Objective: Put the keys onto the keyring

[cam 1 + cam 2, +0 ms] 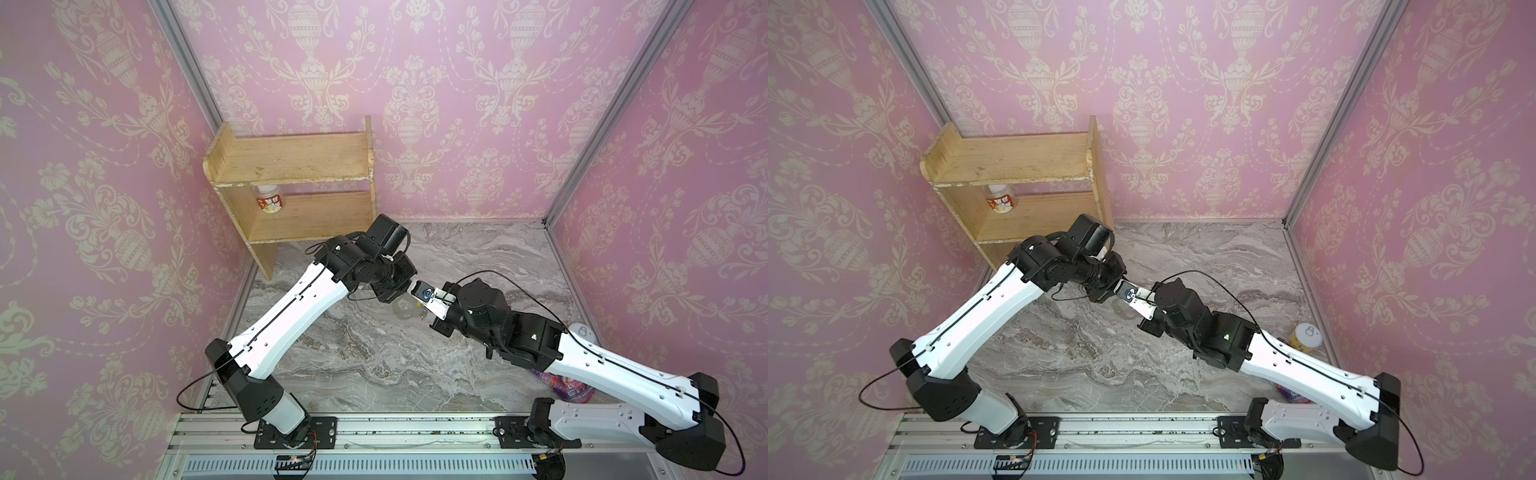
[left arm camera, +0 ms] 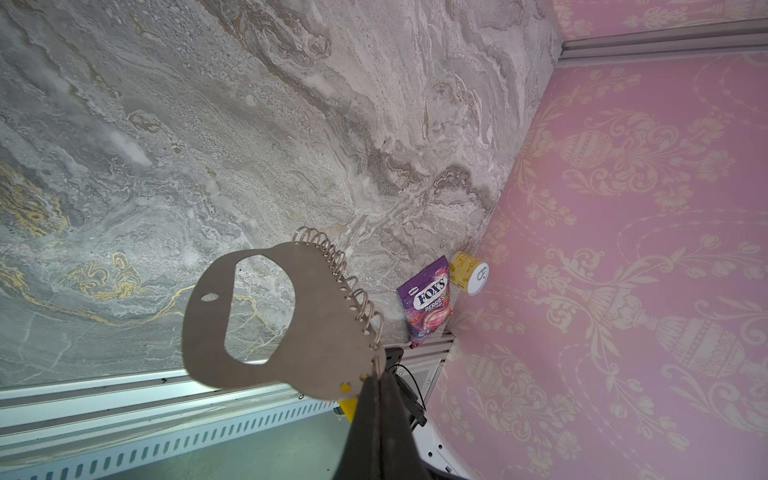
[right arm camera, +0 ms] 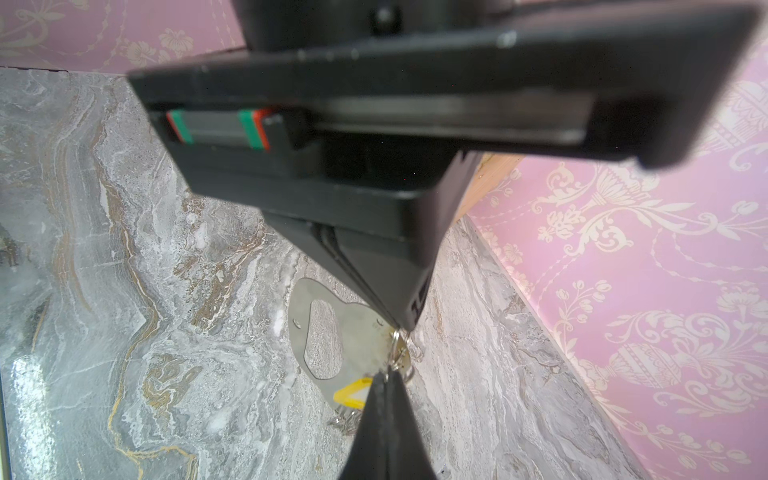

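Keyring (image 2: pixel 324 332) hangs over the marble surface (image 2: pixel 208 145), one corner pinched by the left pincer (image 2: pixel 376 376); the right pincer (image 3: pixel 387 376) clamps the keys (image 3: pixel 351 392) by the yellow tag, beside the rings.

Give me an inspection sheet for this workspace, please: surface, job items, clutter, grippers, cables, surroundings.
Surface: marble table, no spills seen.
Job's things: keyring held off the table; yellow-tagged key beside its rings.
Clutter: sweets bag and yellow can near the right wall; bottle on wooden shelf.
Grippers: left gripper shut on keyring's edge; right gripper shut on key.
Cables: black cables loop loose off both arms.
Surroundings: pink patterned walls, metal rail in front.
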You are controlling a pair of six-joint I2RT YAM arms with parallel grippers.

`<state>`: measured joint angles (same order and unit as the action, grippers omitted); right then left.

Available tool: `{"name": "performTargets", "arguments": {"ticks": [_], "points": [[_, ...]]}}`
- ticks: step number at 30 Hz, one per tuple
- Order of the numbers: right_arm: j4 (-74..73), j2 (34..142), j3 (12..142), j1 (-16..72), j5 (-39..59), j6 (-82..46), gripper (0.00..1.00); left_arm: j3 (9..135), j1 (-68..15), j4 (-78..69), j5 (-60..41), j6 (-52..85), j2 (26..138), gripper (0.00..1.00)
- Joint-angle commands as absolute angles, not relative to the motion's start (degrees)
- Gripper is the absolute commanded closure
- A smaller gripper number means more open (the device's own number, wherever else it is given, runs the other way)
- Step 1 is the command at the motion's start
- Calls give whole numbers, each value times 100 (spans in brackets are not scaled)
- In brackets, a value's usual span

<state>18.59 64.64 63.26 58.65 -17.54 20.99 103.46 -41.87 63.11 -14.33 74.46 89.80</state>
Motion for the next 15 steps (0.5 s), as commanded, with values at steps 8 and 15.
{"name": "performTargets", "arguments": {"ticks": [8, 15], "points": [[1740, 6600, 6449, 5880, -1916, 2236, 100, 10524, -4228, 6366, -1335, 7475, 9034, 100], [1683, 6638, 6434, 5871, -1924, 2229, 100, 10471, -4230, 6347, -1341, 7482, 8996, 100]]}}
